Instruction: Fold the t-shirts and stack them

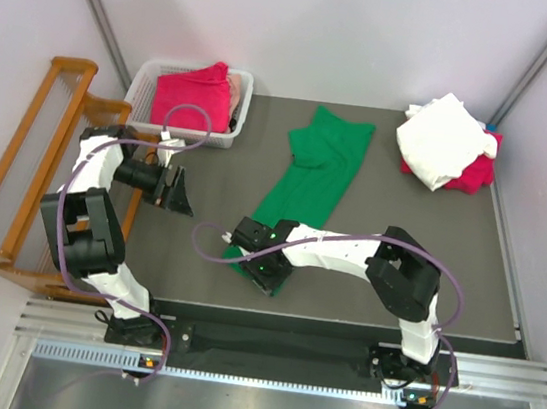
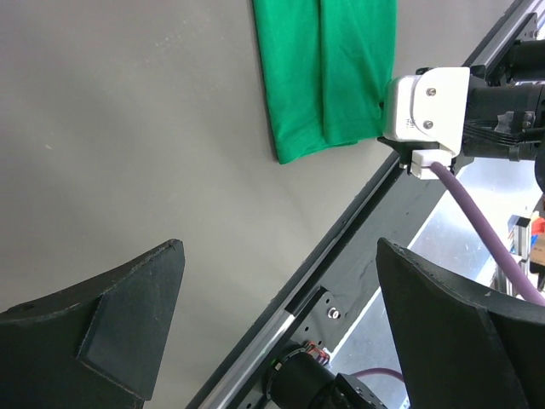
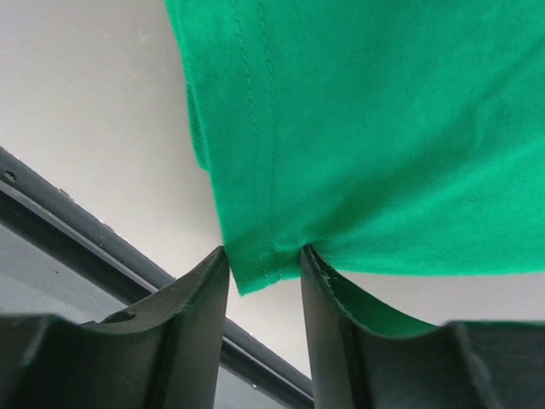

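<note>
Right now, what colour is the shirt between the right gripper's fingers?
The shirt is plain bright green; best seen in the right wrist view, at the right gripper.

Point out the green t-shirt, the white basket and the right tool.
green t-shirt [image 1: 314, 178]: top view, middle of the cloth.
white basket [image 1: 142, 84]: top view, left wall.
right tool [image 3: 264, 252]: right wrist view, midway between its fingertips.

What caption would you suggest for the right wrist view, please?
Right gripper straddles a green shirt at its hem, jaws apart.
</note>
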Robot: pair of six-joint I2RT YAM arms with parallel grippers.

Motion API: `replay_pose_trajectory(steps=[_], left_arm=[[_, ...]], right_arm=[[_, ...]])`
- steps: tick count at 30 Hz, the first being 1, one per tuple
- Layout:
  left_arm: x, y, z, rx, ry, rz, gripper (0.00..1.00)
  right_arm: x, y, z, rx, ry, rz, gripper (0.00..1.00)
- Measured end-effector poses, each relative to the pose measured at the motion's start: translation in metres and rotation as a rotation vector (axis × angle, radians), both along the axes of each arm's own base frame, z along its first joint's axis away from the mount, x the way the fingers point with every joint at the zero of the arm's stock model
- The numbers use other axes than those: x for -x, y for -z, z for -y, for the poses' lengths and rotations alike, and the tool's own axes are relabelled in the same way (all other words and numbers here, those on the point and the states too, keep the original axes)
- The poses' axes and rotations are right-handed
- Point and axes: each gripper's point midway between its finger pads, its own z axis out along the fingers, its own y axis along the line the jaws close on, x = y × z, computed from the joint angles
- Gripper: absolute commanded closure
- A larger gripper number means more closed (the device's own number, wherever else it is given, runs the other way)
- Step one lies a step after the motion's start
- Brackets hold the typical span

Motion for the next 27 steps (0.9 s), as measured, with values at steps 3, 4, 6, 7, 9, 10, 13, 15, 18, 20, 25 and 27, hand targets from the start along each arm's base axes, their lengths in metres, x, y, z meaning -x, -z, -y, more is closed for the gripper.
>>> replay_pose_trajectory(steps=[3,4,6,7,9,10,13,15,18,20,25,27], left_arm=[[-0.001,-0.001,-0.001,-0.005,0.0,0.005,0.02],[-0.001,-0.002,-0.001,-0.006,0.0,0.007,0.01],[-0.001,-0.002,-0.001,-0.009,0.001,0.008,0.02],[-0.002,-0.003,-0.002,-0.011,0.001,0.008,0.01],[-0.002,-0.003,-0.002,-0.016,0.001,0.009,0.01],[-0.002,-0.003,-0.003,-0.018,0.001,0.011,0.01],[-0.002,-0.004,-0.003,-0.024,0.002,0.014,0.01],[-0.002,-0.005,-0.004,-0.027,0.001,0.016,0.01],[-0.003,-0.006,-0.004,-0.03,0.002,0.019,0.01],[-0.004,-0.007,-0.005,-0.034,0.001,0.025,0.01],[-0.008,-0.011,-0.007,-0.04,0.0,0.042,0.01],[-0.01,-0.012,-0.007,-0.042,0.0,0.049,0.01]], right_arm=[[-0.002,0.001,0.001,-0.004,0.004,0.006,0.66],[-0.002,0.001,0.002,-0.007,0.006,0.006,0.67],[-0.003,0.001,0.002,-0.01,0.009,0.008,0.69],[-0.003,0.002,0.002,-0.01,0.009,0.008,0.69],[-0.003,0.002,0.003,-0.011,0.011,0.009,0.69],[-0.004,0.002,0.003,-0.014,0.013,0.009,0.68],[-0.004,0.004,0.004,-0.016,0.015,0.007,0.66],[-0.003,0.005,0.004,-0.019,0.014,0.006,0.66],[-0.003,0.004,0.004,-0.029,0.014,0.01,0.73],[-0.004,0.005,0.005,-0.026,0.015,0.016,0.83],[-0.009,0.002,0.008,-0.029,0.026,0.036,0.93],[-0.01,0.002,0.009,-0.031,0.028,0.044,1.0]])
